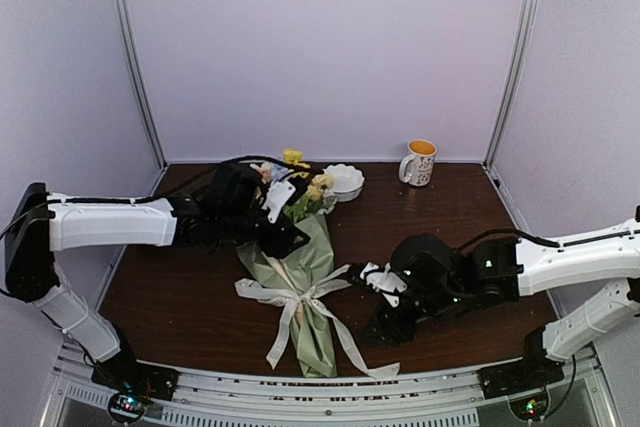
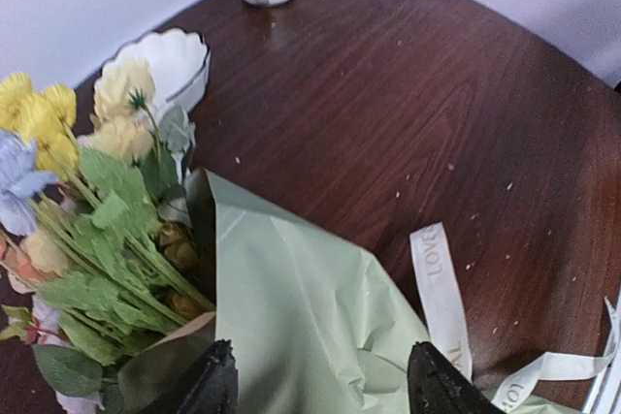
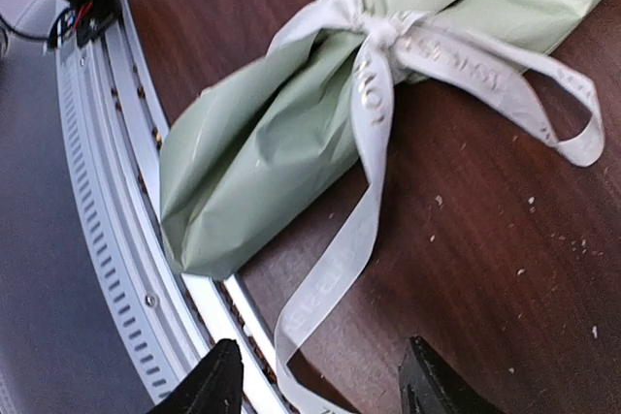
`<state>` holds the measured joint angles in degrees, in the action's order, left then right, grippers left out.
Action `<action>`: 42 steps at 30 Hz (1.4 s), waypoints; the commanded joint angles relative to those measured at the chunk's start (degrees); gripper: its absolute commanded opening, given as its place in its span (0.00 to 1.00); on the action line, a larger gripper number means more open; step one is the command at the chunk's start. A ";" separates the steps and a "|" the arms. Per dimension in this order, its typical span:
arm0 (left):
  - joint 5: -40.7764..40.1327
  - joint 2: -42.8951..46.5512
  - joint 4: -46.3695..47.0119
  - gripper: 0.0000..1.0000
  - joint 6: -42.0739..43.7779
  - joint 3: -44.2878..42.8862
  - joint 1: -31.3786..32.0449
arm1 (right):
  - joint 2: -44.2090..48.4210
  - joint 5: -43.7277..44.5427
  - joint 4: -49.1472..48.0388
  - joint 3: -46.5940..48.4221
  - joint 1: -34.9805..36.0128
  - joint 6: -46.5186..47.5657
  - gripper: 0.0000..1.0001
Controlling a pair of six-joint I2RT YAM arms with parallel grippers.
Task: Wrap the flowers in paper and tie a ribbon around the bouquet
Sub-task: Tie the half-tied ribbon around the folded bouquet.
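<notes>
Top external view: the bouquet (image 1: 318, 247) lies flat on the desk (image 1: 450, 217). Its long axis runs far to near, with the blossoms at the far end beside a white bowl (image 1: 345, 180) and the cone's tip at the near edge. The ribbon (image 1: 300, 297) is tied in a bow across its middle, with tails trailing near and right. The left tool (image 1: 272, 209) hangs over the far half, just near of the flowers (image 2: 107, 191). In the left wrist view its fingers stand apart on either side of the paper (image 2: 301, 307), gripping nothing I can see. The right tool (image 1: 385, 282) sits just right of the bow, level with it, fingers apart and empty. In the right wrist view one ribbon tail lies beneath them. Wrapping and tying look done to me. For any tug on the bow the right tool is nearer, and it would reach leftward across the axis.
</notes>
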<state>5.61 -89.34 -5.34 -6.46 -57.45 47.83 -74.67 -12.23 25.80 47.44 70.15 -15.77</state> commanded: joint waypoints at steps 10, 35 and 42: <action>-6.16 22.31 -18.78 0.35 -6.25 10.28 11.09 | -5.13 -1.52 -10.48 4.44 -3.88 -3.42 0.57; 0.34 7.42 10.52 0.65 -10.10 29.57 15.63 | -7.80 -1.92 -15.81 1.70 -4.37 -7.92 0.57; 2.97 6.07 10.88 0.14 -10.19 28.72 15.63 | -9.34 -4.64 -16.32 2.18 -4.50 -7.89 0.57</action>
<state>6.44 -82.85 2.74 -17.17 -28.99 63.48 -83.07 -15.35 10.92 48.80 65.95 -23.33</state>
